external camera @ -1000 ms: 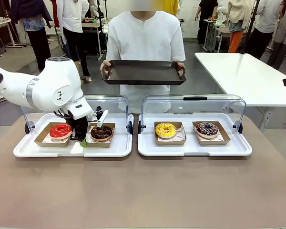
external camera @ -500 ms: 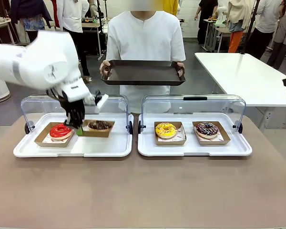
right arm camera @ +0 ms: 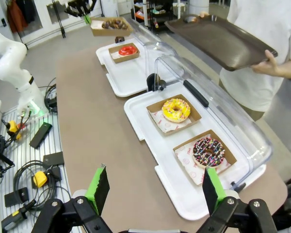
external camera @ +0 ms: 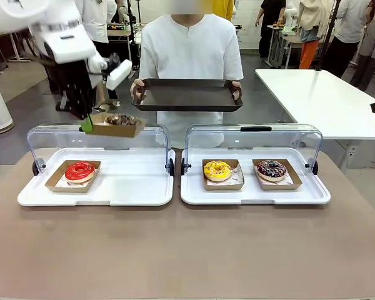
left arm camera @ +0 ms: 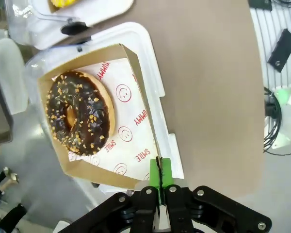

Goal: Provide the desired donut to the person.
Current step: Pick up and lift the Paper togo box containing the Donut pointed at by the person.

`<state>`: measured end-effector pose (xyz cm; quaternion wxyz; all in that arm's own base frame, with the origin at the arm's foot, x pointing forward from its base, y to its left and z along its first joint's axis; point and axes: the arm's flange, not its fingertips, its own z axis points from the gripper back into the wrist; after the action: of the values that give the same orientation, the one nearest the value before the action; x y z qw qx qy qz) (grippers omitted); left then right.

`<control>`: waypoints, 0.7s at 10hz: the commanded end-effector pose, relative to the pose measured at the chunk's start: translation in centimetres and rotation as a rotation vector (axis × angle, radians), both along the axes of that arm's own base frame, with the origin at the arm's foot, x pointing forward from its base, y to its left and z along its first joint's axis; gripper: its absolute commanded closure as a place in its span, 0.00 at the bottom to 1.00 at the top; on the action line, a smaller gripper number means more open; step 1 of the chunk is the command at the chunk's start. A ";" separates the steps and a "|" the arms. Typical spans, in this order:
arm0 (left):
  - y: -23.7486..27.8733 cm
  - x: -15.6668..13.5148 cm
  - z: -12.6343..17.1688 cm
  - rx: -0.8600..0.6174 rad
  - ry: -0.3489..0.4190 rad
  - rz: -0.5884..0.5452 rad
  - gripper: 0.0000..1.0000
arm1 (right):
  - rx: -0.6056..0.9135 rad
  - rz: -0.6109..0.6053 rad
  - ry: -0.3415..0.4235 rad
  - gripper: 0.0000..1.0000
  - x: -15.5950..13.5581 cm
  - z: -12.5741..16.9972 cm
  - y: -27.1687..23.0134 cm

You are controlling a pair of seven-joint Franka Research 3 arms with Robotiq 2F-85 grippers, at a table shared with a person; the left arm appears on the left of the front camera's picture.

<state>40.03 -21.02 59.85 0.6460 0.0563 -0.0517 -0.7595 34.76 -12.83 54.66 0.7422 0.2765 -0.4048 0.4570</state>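
Note:
My left gripper [external camera: 86, 122] is shut on the edge of a brown paper box [external camera: 115, 128] that holds a chocolate donut [external camera: 120, 119] with nut bits. The box hangs in the air above the left case's raised lid. In the left wrist view the green pads [left arm camera: 160, 174] pinch the box wall, with the chocolate donut [left arm camera: 80, 112] lying flat inside. The person [external camera: 190, 44], in a white shirt, stands at the far side holding a dark tray [external camera: 187, 95] level. My right gripper [right arm camera: 155, 191] is open above the table's right end, with nothing between its fingers.
The left white tray [external camera: 131, 190] keeps a red donut [external camera: 80, 170] in its box. In the right white tray [external camera: 253, 195] are a yellow donut [external camera: 217, 169] and a sprinkled chocolate donut [external camera: 271, 169]. Both clear lids stand open at the back. The near tabletop is bare.
My left gripper has lifted the boxed chocolate donut out of the left tray, going up and away from me to above the lid. The person and the dark tray have not moved.

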 end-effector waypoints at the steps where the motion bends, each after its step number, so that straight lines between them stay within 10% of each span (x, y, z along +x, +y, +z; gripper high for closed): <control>1: -0.6 -0.3 1.9 0.001 -0.029 0.026 1.00 | 0.018 0.005 -0.013 0.00 0.1 0.0 0.0; 7: -0.6 -0.6 3.0 -0.015 -0.031 0.004 1.00 | 0.018 0.005 -0.013 0.00 0.1 0.0 0.0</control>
<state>39.58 -21.54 62.61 0.6474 0.0606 -0.0651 -0.7570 34.76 -12.83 54.66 0.7422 0.2765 -0.4048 0.4569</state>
